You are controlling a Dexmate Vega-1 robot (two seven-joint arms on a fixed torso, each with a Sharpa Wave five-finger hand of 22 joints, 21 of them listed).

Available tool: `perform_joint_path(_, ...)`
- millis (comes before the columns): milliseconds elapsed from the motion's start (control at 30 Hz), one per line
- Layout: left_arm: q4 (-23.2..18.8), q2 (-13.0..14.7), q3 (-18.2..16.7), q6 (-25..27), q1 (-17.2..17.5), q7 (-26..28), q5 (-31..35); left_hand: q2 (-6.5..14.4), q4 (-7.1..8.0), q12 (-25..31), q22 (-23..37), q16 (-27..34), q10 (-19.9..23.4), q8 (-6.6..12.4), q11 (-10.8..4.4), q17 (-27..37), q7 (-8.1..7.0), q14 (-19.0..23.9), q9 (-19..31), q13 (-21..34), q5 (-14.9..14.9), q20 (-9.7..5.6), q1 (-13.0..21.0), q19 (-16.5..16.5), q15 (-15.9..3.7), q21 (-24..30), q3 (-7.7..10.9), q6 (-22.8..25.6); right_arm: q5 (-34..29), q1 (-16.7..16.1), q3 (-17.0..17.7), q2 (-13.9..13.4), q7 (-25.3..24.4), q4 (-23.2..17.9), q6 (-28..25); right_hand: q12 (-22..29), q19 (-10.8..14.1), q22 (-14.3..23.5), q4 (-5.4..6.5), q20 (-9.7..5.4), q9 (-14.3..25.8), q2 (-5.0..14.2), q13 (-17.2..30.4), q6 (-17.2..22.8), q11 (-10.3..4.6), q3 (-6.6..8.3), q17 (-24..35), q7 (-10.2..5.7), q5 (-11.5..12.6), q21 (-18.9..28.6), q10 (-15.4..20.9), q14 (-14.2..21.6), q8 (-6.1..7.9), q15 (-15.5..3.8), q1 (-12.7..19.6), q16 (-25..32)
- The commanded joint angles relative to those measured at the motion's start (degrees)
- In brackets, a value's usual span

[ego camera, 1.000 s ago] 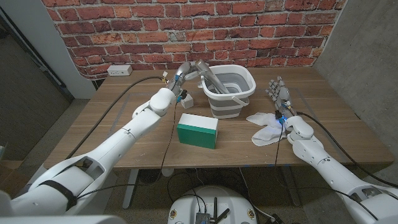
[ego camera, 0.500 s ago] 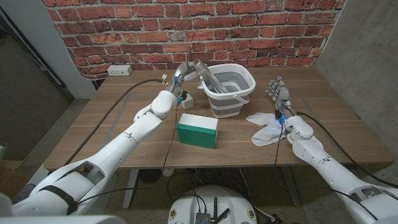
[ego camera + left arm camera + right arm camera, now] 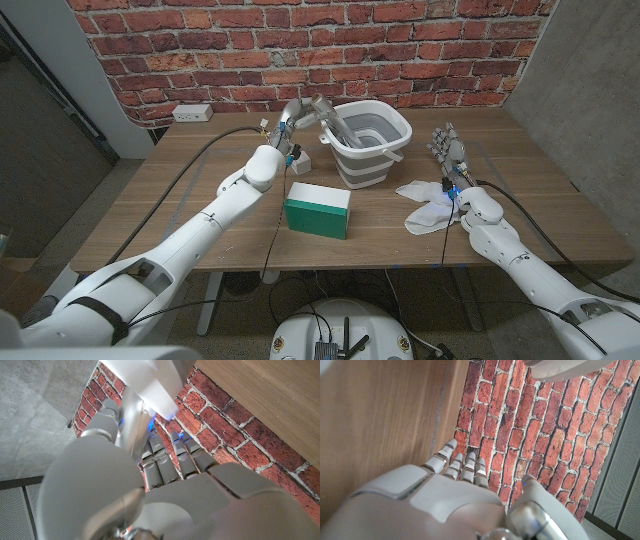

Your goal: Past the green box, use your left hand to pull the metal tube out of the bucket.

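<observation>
Brick wall behind the wooden table [image 3: 200, 190]. Metal tube [image 3: 334, 122] leans in the collapsible bucket [image 3: 368, 140] past the green box [image 3: 317, 211]; left hand [image 3: 297, 113] grips its top end. Likely rigid, light, slick: hold firmly. Right hand [image 3: 447, 150] open, empty.

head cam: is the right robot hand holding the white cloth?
No. The right robot hand stands open with fingers up, apart from the white cloth, which lies on the table nearer the robot.
</observation>
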Motion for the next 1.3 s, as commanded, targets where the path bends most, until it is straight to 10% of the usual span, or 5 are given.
perform_joint_path(33,1.6,-0.47,0.61,-1.63,-1.67,-1.12,0.5,13.39,1.86,-0.38,0.3,-0.42,2.41,-0.66,-2.12,0.07,0.88,-0.25,0.4,0.03,-0.4,-0.82,-0.24,-0.65,-7.26,0.0,2.38,0.57,0.18,-0.24,0.21,0.3,-0.14,0.34,0.53,0.34,0.45,0.14,0.01,-0.81,0.25,2.45,0.03,0.35,0.18,0.16,0.13,-0.04,0.6,0.3,0.46,0.38,0.18,-0.29,-0.72,0.54)
perform_joint_path(1300,1.11,-1.46,0.9,-2.6,-4.72,-2.53,1.49,14.88,2.75,-0.73,0.26,-0.32,3.21,-1.57,-2.6,0.18,0.99,0.08,0.87,0.09,-0.58,-1.35,-2.3,-1.5,-7.92,0.03,4.38,0.63,0.38,-0.52,0.49,0.5,0.42,0.52,1.83,0.32,0.46,0.14,0.14,-0.8,0.26,2.42,0.02,0.32,0.26,0.06,-0.25,0.11,0.65,0.28,0.5,0.42,0.1,-0.17,-0.86,0.65)
